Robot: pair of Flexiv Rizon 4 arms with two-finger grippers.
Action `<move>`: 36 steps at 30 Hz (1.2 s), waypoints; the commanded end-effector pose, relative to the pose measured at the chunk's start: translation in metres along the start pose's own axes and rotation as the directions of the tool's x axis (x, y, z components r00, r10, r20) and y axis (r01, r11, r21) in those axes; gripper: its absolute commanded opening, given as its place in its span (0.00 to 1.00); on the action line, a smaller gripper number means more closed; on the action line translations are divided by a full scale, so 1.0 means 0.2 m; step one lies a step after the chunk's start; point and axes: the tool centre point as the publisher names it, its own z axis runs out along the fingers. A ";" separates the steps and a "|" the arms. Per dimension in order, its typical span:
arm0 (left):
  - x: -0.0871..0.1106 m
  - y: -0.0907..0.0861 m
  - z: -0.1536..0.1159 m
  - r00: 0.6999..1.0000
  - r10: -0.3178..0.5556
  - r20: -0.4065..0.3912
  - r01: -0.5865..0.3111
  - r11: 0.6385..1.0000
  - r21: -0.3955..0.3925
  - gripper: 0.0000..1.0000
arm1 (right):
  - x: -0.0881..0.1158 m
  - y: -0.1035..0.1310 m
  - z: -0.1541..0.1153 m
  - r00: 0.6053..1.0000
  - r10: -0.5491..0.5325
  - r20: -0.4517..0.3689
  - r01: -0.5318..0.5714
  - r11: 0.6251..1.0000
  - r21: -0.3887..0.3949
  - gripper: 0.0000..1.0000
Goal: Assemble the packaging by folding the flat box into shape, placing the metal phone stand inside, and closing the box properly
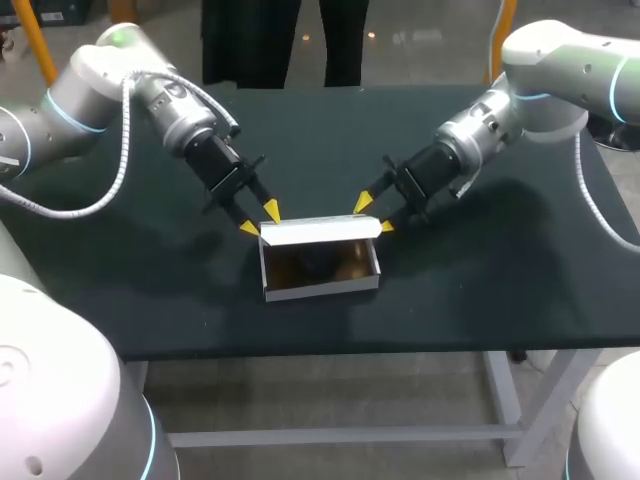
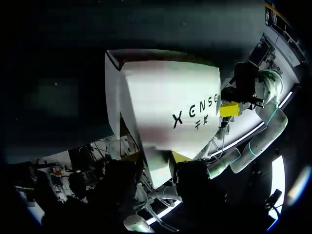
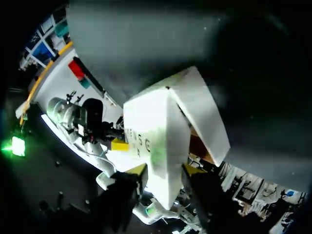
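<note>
Box [image 1: 320, 285] stands folded, phone stand [image 1: 322, 262] seemingly inside; left gripper [image 1: 259, 219] and right gripper [image 1: 373, 216] are at opposite ends of its raised lid [image 1: 320, 231]; closing remains.

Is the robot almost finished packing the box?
Getting close. The box is already folded into shape. Inside lies something dark, but I cannot tell if it is the phone stand. Right now the left gripper and right gripper are at the two ends of the lid, which is up, leaving the box open. Left to do: fold the lid down and tuck it shut.
</note>
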 end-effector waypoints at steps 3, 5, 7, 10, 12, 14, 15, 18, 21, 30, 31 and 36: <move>0.02 -0.03 -0.01 1.000 0.004 -0.004 -0.004 0.999 -0.041 0.37 | 0.03 0.03 0.00 1.000 0.002 0.005 -0.002 1.000 0.020 0.49; 0.02 -0.03 -0.01 1.000 0.005 -0.008 -0.005 0.999 -0.042 0.37 | 0.03 0.04 -0.01 1.000 0.003 0.005 -0.003 1.000 0.020 0.49; 0.03 -0.03 -0.01 1.000 0.006 -0.011 -0.006 0.999 -0.042 0.37 | 0.03 0.04 -0.01 1.000 0.003 0.005 -0.003 1.000 0.021 0.49; 0.03 -0.03 -0.01 1.000 0.005 -0.018 -0.006 0.999 -0.044 0.37 | 0.04 0.04 -0.01 1.000 0.005 0.005 -0.005 1.000 0.022 0.49; 0.03 -0.03 -0.01 0.999 0.003 -0.032 -0.004 0.999 -0.044 0.36 | 0.04 0.04 -0.01 1.000 0.006 0.005 -0.006 1.000 0.023 0.49; 0.03 -0.03 -0.02 0.998 0.009 -0.061 -0.011 0.999 -0.035 0.35 | 0.04 0.04 -0.01 1.000 0.006 0.004 -0.006 1.000 0.023 0.49; 0.03 -0.03 -0.02 0.997 0.012 -0.076 -0.014 0.999 -0.032 0.34 | 0.04 0.04 -0.01 1.000 0.006 0.004 -0.006 1.000 0.023 0.49; 0.03 -0.03 -0.02 0.996 0.013 -0.090 -0.016 1.000 -0.027 0.34 | 0.05 0.04 0.00 1.000 0.004 0.005 -0.004 1.000 0.024 0.49; 0.02 -0.04 -0.01 0.995 0.008 -0.099 -0.010 1.000 -0.017 0.34 | 0.05 0.04 0.00 1.000 0.003 0.006 -0.003 1.000 0.024 0.49; 0.02 -0.03 -0.01 0.990 0.014 -0.140 -0.012 1.000 0.015 0.36 | 0.05 0.04 0.00 1.000 0.003 0.007 -0.003 1.000 0.025 0.49; 0.02 -0.03 -0.01 0.990 0.014 -0.142 -0.012 1.000 0.017 0.36 | 0.05 0.04 0.00 1.000 0.003 0.007 -0.003 1.000 0.025 0.49; 0.03 -0.02 -0.01 0.989 0.013 -0.144 -0.009 1.000 0.028 0.34 | 0.05 0.04 0.00 1.000 0.002 0.009 -0.003 1.000 0.024 0.49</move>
